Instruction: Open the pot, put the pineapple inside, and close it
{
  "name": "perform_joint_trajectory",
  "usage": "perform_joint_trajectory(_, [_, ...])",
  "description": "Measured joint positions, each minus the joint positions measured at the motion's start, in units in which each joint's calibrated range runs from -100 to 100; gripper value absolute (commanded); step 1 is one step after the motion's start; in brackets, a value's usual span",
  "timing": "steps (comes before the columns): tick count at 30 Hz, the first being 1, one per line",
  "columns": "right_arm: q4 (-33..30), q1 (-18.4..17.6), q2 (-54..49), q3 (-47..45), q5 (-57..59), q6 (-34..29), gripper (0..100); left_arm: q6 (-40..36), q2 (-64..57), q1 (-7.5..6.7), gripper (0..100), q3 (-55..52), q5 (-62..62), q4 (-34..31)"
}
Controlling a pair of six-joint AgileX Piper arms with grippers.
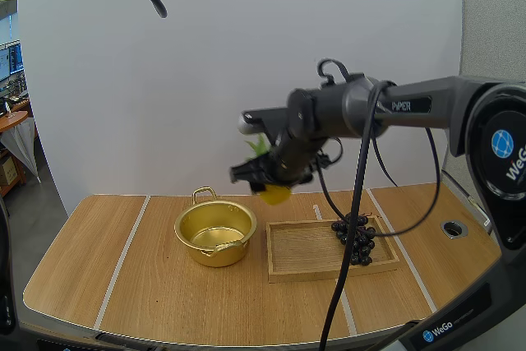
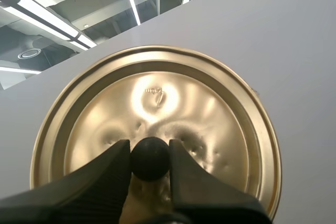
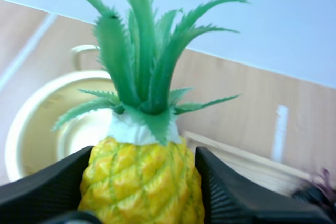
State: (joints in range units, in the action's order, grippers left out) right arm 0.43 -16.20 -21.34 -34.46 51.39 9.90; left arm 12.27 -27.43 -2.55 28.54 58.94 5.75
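Observation:
A yellow pineapple [image 3: 143, 179] with green leaves is pinched between my right gripper's [image 3: 143, 182] black fingers. In the high view my right gripper [image 1: 269, 178] holds the pineapple [image 1: 275, 194] in the air, just right of and above the open golden pot [image 1: 215, 233]. The pot [image 3: 37, 124] lies below the fruit and looks empty. My left gripper [image 2: 150, 158] is shut on the black knob [image 2: 150, 158] of the golden lid [image 2: 157, 124], held up away from the table.
A wooden tray [image 1: 304, 248] lies right of the pot, with a bunch of dark grapes [image 1: 356, 237] on its right edge. A round hole [image 1: 454, 228] sits in the table at far right. Bare wood stretches left of the pot.

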Motion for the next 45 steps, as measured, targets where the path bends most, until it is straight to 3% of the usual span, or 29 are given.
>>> perform_joint_trajectory(6, [0.0,-4.4,1.1,2.1,-0.8,0.1,0,0.0,0.0,0.00,0,0.0,0.0,0.0])
perform_joint_trajectory(12, [0.0,-6.4,7.3,2.3,-3.5,0.1,0,0.0,0.0,0.00,0,0.0,0.0,0.0])
perform_joint_trajectory(29, [-1.0,-6.7,20.2,2.7,-12.8,0.2,0,0.0,0.0,0.00,0,0.0,0.0,0.0])
perform_joint_trajectory(45, [-0.4,-6.7,28.9,7.5,-9.5,0.2,0,0.0,0.0,0.00,0,0.0,0.0,0.0])
